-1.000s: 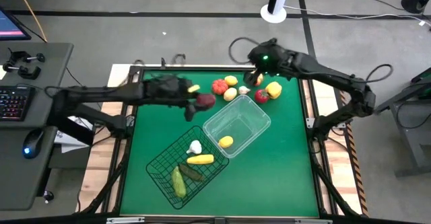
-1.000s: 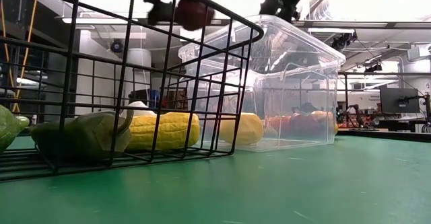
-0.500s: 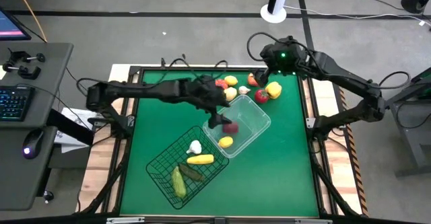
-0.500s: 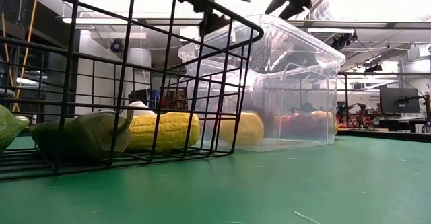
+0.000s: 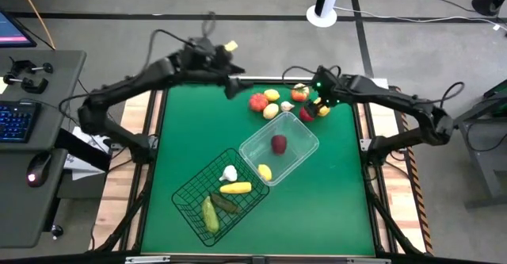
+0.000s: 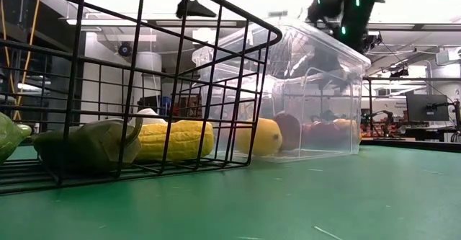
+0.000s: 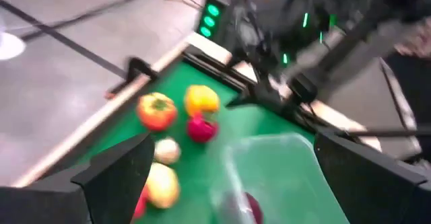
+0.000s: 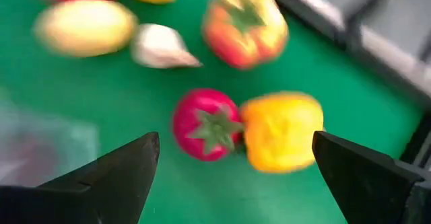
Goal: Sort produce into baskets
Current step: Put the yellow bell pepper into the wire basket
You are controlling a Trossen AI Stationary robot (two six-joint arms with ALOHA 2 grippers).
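Observation:
My left gripper is open and empty, held high over the table's far left part; it also shows in its wrist view. My right gripper is open and empty above a red tomato and a yellow pepper, touching neither. The clear plastic basket holds a dark red fruit and a lemon. The black wire basket holds a garlic, a corn cob and two green pieces. Loose produce lies on the mat near the far edge.
The loose produce includes an orange pepper, a white garlic, a yellow potato, a red piece and a yellow piece. The two baskets stand edge to edge mid-table. Bare green mat lies at near right.
My left gripper has carried the dark red fruit from the far left to over the clear basket and let go. The fruit now lies inside. The gripper has then drawn back up toward the table's far left. My right gripper has gone toward the red tomato and yellow pepper.

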